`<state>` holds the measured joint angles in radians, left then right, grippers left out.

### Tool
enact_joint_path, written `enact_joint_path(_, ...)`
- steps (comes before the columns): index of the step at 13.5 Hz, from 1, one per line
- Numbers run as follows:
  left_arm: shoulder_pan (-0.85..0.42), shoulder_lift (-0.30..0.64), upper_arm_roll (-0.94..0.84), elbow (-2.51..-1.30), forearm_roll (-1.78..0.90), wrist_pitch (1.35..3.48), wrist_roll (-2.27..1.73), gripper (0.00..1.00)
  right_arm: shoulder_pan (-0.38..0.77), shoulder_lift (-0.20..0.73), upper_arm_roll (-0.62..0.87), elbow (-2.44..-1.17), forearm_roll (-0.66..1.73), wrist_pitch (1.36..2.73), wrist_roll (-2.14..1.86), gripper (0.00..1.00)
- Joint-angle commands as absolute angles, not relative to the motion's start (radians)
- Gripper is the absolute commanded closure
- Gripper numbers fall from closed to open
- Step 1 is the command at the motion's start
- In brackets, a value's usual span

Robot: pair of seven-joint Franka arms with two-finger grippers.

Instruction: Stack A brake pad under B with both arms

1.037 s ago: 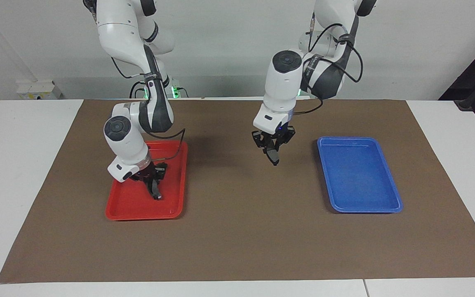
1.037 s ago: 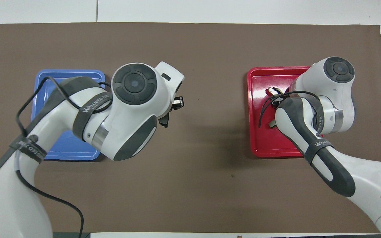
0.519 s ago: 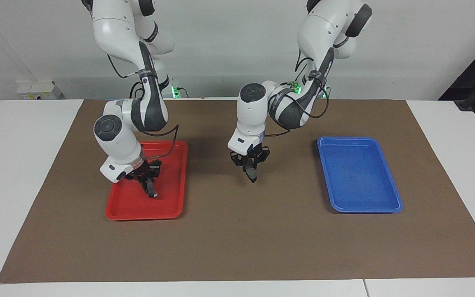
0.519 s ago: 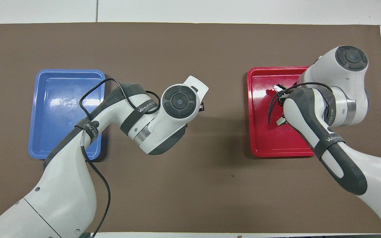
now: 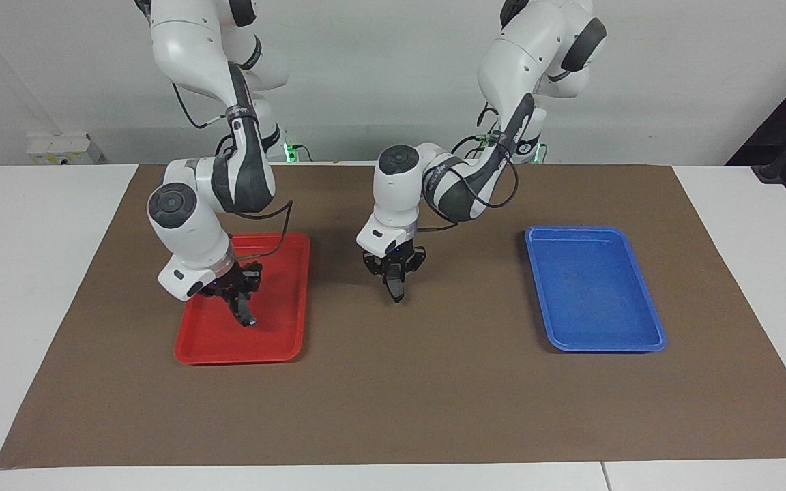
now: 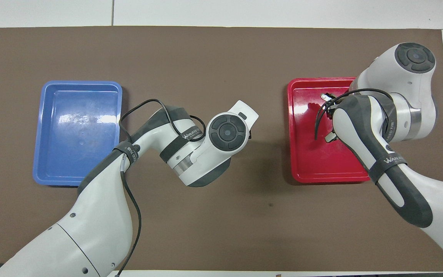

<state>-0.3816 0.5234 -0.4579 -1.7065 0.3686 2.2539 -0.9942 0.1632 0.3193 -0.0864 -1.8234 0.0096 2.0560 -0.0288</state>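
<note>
My right gripper (image 5: pixel 239 299) is over the red tray (image 5: pixel 277 307). It is shut on B (image 5: pixel 247 313), a dark curved piece that hangs down just above the tray floor. A pale silvery part of the gripper shows in the overhead view beside the right wrist. My left gripper (image 5: pixel 394 274) is over the brown mat between the two trays, nearer the red one. It is shut on the A brake pad (image 5: pixel 396 290), a short dark piece that points down a little above the mat. In the overhead view the left wrist hides the pad.
An empty blue tray (image 5: pixel 591 293) lies on the mat toward the left arm's end, also seen in the overhead view (image 6: pixel 79 127). The red tray (image 6: pixel 306 161) lies toward the right arm's end. The brown mat (image 5: pixel 434 395) covers most of the white table.
My left gripper has carried the pad from beside the blue tray toward the red tray and lower. My right gripper has shifted slightly toward the right arm's end with B, a little higher.
</note>
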Motion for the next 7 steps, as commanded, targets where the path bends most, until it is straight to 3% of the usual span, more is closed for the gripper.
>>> enact_joint_path(1, -0.408, 0.572, -0.451, -1.677, 0.428, 2.283, -1.051, 0.99, 0.153, 0.301, -0.083, -1.81, -0.005, 2.028, -0.011, 1.0)
enact_joint_path(5, -0.413, 0.583, -0.451, -1.678, 0.439, 2.29, -1.06, 0.95, 0.143, 0.302, -0.083, -1.81, -0.006, 2.034, -0.011, 1.0)
enact_joint_path(7, -0.413, 0.583, -0.448, -1.678, 0.439, 2.29, -1.06, 0.72, 0.14, 0.302, -0.083, -1.81, -0.006, 2.034, -0.011, 1.0)
